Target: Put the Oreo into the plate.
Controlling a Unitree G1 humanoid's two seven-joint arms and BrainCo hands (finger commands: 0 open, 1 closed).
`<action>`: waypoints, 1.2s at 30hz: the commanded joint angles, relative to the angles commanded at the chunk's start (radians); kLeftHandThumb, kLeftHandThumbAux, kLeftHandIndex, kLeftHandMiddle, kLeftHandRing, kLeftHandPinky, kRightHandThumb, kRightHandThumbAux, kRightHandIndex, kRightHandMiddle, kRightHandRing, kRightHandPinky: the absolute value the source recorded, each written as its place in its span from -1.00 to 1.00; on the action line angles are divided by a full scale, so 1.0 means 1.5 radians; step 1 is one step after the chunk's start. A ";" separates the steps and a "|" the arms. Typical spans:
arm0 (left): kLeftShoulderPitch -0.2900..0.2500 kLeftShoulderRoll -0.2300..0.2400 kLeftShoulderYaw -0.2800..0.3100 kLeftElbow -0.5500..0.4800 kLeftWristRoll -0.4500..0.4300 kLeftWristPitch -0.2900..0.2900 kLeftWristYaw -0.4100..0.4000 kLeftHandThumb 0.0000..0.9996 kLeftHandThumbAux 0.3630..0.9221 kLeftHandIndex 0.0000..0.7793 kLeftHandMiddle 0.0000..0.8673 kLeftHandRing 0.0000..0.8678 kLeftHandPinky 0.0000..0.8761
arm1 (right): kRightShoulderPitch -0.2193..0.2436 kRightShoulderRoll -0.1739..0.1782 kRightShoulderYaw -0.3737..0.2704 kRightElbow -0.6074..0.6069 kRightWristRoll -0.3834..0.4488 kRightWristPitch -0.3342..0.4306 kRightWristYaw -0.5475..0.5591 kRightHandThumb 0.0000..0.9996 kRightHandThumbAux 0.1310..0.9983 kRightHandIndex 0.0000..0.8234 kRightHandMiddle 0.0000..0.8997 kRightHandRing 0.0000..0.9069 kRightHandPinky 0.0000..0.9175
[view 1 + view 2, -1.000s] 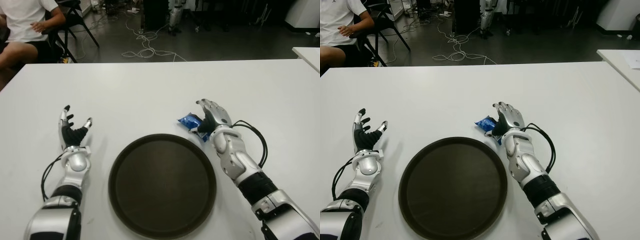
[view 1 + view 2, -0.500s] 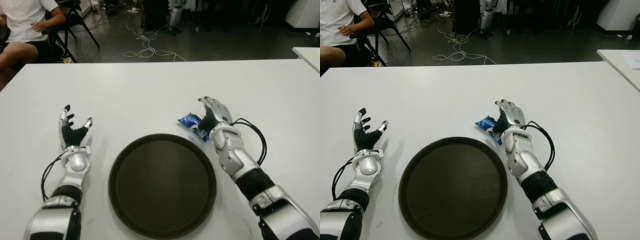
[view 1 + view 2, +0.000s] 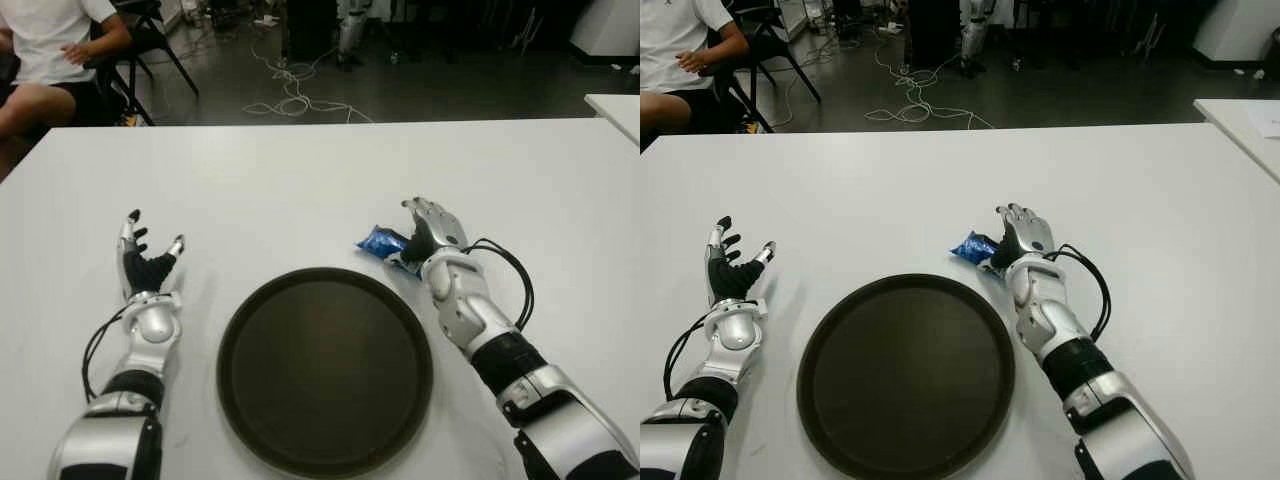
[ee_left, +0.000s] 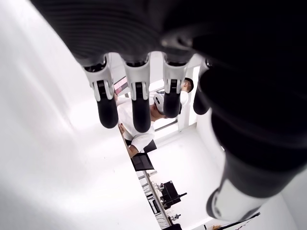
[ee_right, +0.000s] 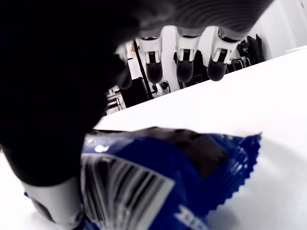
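The Oreo [image 3: 383,243] is a small blue packet lying on the white table [image 3: 300,170], just beyond the far right rim of the round dark brown plate [image 3: 325,370]. My right hand [image 3: 428,226] sits over the packet's right end. In the right wrist view its fingers [image 5: 184,64] stretch out above the Oreo [image 5: 163,182] and the thumb shows beside the wrapper, not closed on it. My left hand [image 3: 148,255] shows left of the plate, palm turned inward with fingers spread, holding nothing. The plate holds nothing.
A person [image 3: 45,50] sits on a chair beyond the table's far left corner. Cables [image 3: 290,95] lie on the dark floor behind the table. Another white table's corner [image 3: 618,108] shows at the right edge.
My right hand has edged slightly forward over the packet and its forearm has swung in a little. The Oreo has barely shifted. The left hand has not moved.
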 joint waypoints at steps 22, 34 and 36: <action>0.001 0.000 0.001 -0.001 0.000 -0.005 -0.003 -0.58 0.53 -0.74 -0.72 -0.69 -0.62 | -0.009 -0.001 0.006 0.015 0.014 -0.001 0.031 -1.00 0.53 -1.00 -1.00 -1.00 -0.97; 0.001 -0.002 0.000 -0.004 0.001 0.000 -0.001 -0.59 0.49 -0.73 -0.72 -0.67 -0.60 | -0.009 -0.013 0.013 -0.035 0.026 0.032 0.157 -1.00 0.56 -0.99 -0.96 -0.95 -0.94; 0.002 -0.002 0.000 -0.005 0.001 -0.001 -0.002 -0.58 0.50 -0.73 -0.72 -0.68 -0.61 | -0.007 -0.014 0.011 -0.045 0.028 0.030 0.169 -1.00 0.57 -0.98 -0.94 -0.93 -0.93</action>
